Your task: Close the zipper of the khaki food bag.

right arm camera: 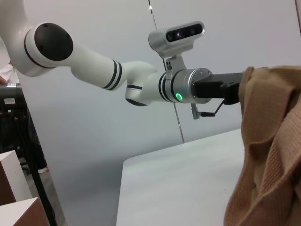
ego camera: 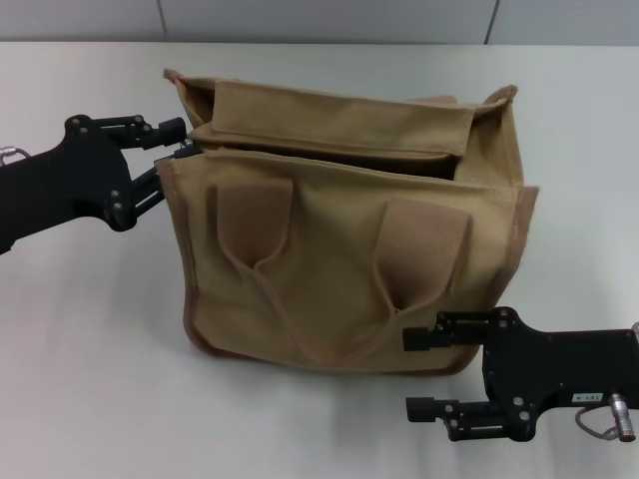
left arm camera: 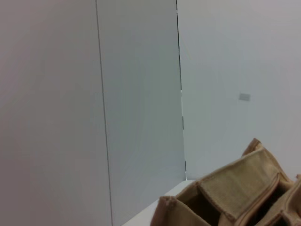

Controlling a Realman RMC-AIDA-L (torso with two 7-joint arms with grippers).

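open zipper [ego camera: 329, 152] running left-right

Both grippers matte black, screw-studded: left gripper [ego camera: 183, 146], right gripper [ego camera: 411, 374]. White arm [right arm camera: 89, 66], black joint bands, green indicator light [right arm camera: 178, 96].

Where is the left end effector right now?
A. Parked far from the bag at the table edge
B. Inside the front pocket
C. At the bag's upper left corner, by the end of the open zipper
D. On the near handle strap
C: in the head view the left end effector sits against the upper left corner of the khaki food bag, whose top still gapes open; the right end effector waits at the bag's near right bottom corner.
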